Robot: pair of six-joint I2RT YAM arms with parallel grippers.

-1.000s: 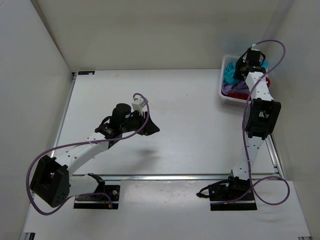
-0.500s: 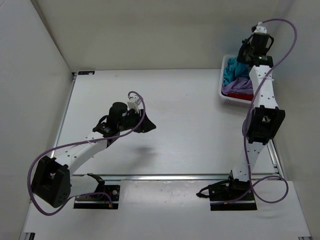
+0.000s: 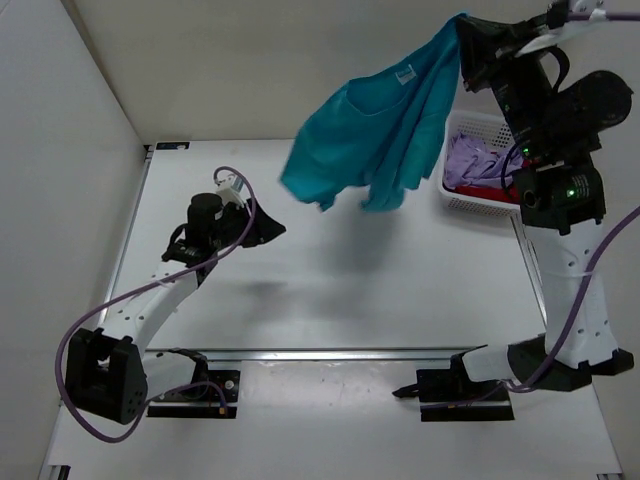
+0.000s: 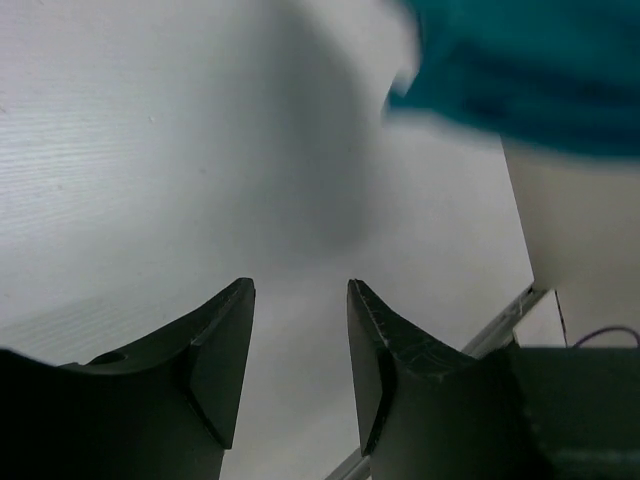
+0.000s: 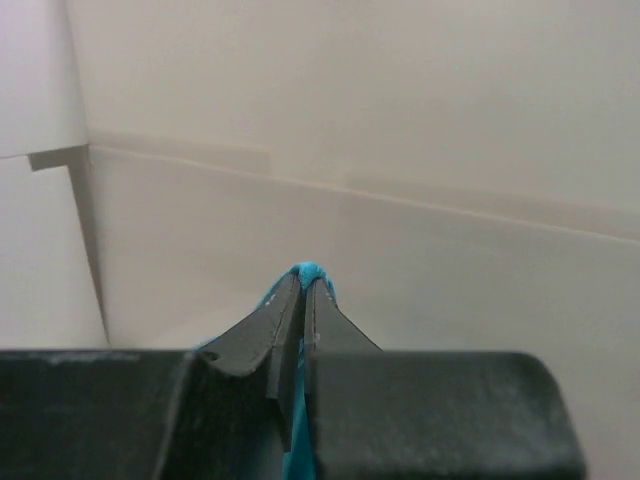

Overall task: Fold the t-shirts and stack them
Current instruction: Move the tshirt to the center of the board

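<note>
A teal t-shirt hangs in the air above the back of the table, spread out and swinging. My right gripper is shut on its upper corner, high up; a teal tuft pokes out between the pinched fingertips in the right wrist view. A lavender t-shirt and a red t-shirt lie in the white basket at the back right. My left gripper is open and holds nothing, low over the table's left middle, below and left of the hanging shirt. The teal shirt shows blurred at the top of the left wrist view.
White walls close in the table on the left, back and right. A metal rail runs along the near edge in front of both arm bases. The right arm stands tall beside the basket.
My right gripper shut on the teal t-shirt in the basket and lifted it high up and back, so it now hangs free. The left arm drew back to the left.
</note>
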